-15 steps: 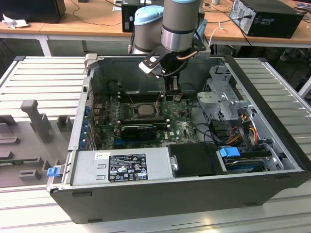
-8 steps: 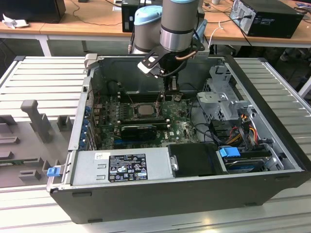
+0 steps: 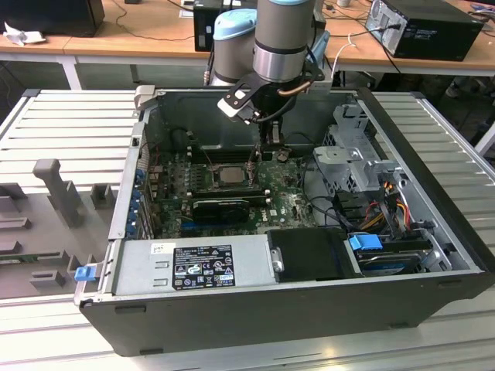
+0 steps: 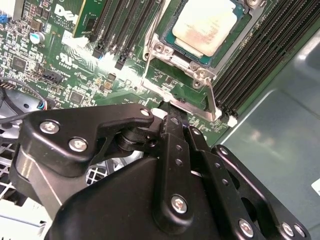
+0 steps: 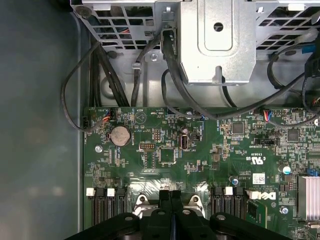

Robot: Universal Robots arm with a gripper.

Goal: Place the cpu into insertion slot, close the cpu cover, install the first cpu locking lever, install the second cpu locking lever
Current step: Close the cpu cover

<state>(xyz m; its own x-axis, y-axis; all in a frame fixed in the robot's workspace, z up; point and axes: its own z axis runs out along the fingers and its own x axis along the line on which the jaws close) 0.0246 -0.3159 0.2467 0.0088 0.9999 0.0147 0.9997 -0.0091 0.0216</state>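
Small flat beige-silver sq. cpu (image 4: pixel 207 25) sits in black-framed insertion slot (image 4: pixel 239 31), thin silvery cpu cover (image 4: pixel 200 75) frame round it, just ahead of tool (image 4: pixel 172 116) tips. Tool clenched, fingers together, low over green circuit board (image 5: pixel 165 150) inside dark pc case (image 3: pixel 414 151).

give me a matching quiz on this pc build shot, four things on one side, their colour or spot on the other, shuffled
1 cpu
2 coin battery
3 power supply
4 hand

a silver box with a label
b black, close beside the cpu
c pale square face, lying in the insertion slot
d round and silver, on the green board

Pairs: 1c, 2d, 3a, 4b
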